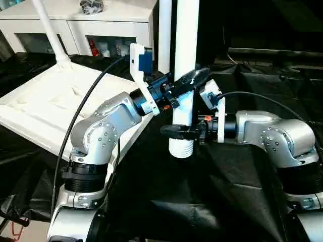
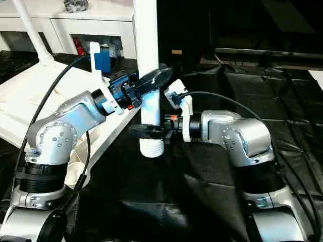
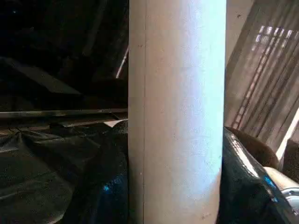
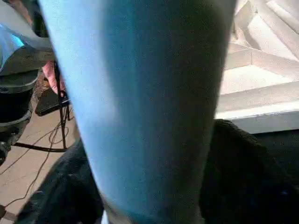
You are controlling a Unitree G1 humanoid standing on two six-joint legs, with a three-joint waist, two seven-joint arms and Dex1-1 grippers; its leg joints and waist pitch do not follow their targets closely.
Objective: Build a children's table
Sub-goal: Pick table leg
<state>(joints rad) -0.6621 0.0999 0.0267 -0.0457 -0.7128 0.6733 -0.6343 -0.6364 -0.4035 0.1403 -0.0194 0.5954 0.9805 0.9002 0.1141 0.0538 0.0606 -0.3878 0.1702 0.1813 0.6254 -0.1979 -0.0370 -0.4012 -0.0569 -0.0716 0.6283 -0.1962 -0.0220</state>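
Left eye view has the black-draped work table (image 1: 217, 201) taking up most of the scene, with the white tabletop (image 1: 45, 108) lying ribbed side up on its left part, two legs (image 1: 50, 30) already standing in its far corner sockets. Next biggest is the loose white leg (image 1: 184, 75), held upright just right of the tabletop's edge, threaded end down and hanging above the black cloth. The left gripper (image 1: 184, 83) is clamped around it midway up, and the right gripper (image 1: 181, 132) is wrapped around it lower down, near the threaded end.
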